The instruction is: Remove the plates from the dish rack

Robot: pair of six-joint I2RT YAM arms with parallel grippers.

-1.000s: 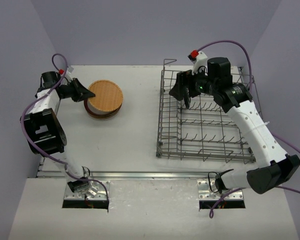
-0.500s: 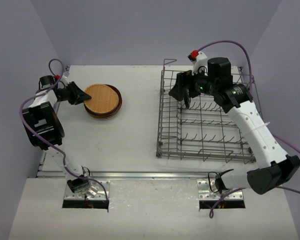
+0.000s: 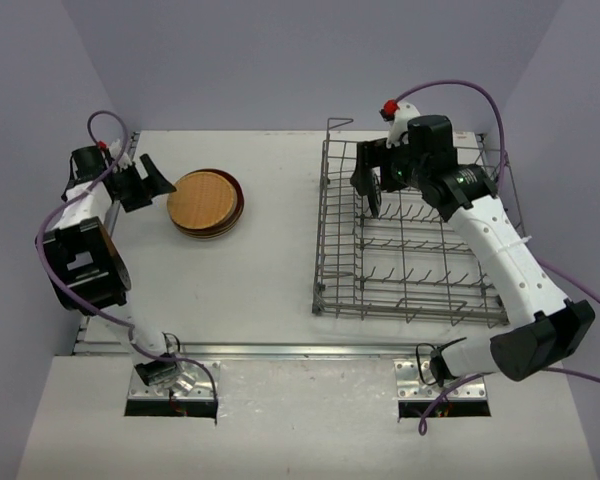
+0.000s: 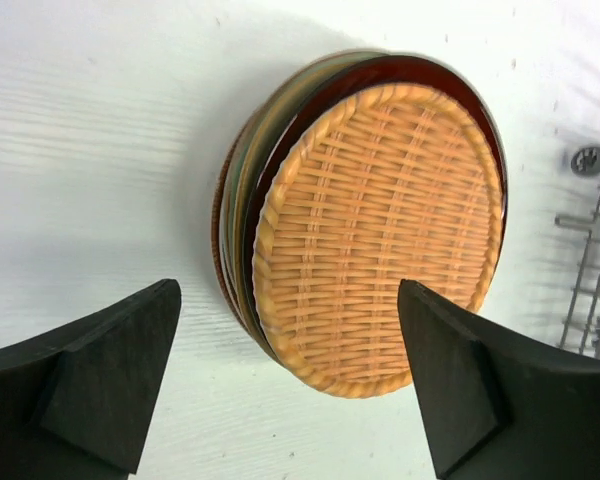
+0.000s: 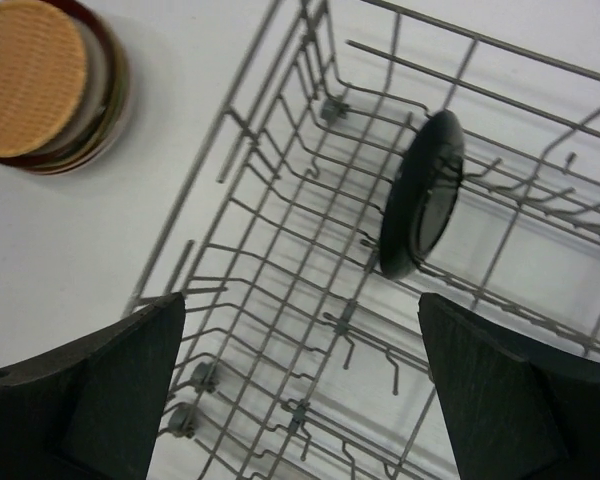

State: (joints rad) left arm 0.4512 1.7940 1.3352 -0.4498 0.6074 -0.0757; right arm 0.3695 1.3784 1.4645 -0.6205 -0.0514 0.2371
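- Over on the left side of the white bench (image 3: 270, 260) sits a stack of small round plates (image 3: 206, 205), well apart from the rack.
- Top of the stack is a tan-orange woven-texture round plate (image 4: 380, 235). Right under it is a plate with a dark red-brown rim (image 4: 450, 85), and pale greenish edges poke out lower on the left side. Can't count the stack exactly from these views.
- The left tool (image 3: 146, 182) hangs just beside the stack on its left, jaws spread wide and gripping nothing. In the wrist view both black fingers (image 4: 100, 380) sit on either side of the woven plate but don't touch it.
- The big rectangular grey metal wire dish rack (image 3: 410, 317) takes up the right half of the bench, with rows of upright tines and a raised wire loop (image 3: 338, 125) at its far left corner.
- One small round black plate (image 5: 422, 195) stands on edge between tines near the far end of the rack, tilted a bit.
- The right tool (image 5: 300, 300) hovers above that far end of the rack, also wide open and empty. The black plate is ahead of the fingers with a clear gap.
- No other plates show in the rack.
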